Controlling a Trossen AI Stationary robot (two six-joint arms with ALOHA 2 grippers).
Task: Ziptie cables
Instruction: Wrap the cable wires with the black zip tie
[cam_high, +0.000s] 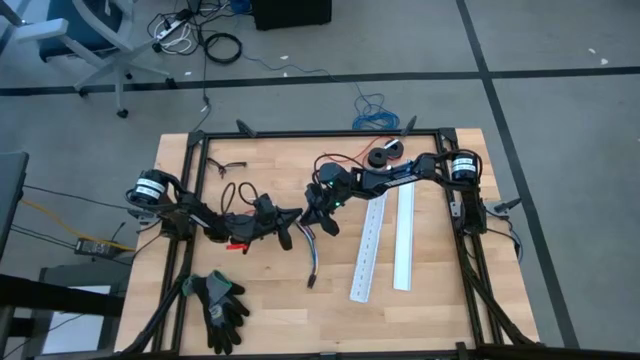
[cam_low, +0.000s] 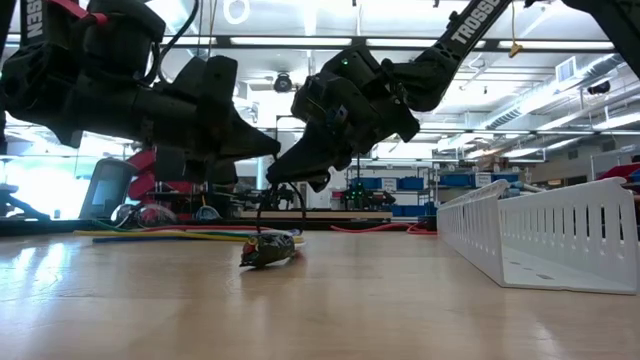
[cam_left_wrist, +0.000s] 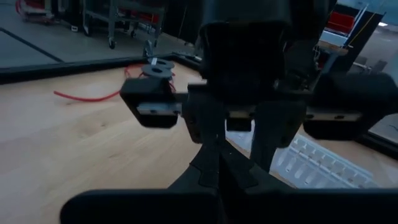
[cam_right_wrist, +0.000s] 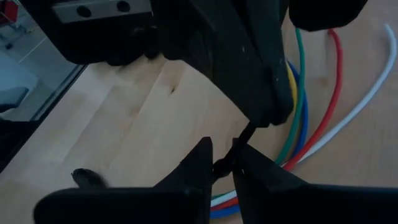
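We see both arms meeting over the middle of the wooden table. The left gripper hangs with its fingers pressed together, tips just beside the right gripper. The right gripper's fingers pinch a thin black strip, seemingly a ziptie. The cables lie on the table just under and nearer than the grippers, their dark end resting on the wood. One slotted and one plain white strip lie to the right, and black gloves lie near the left front edge.
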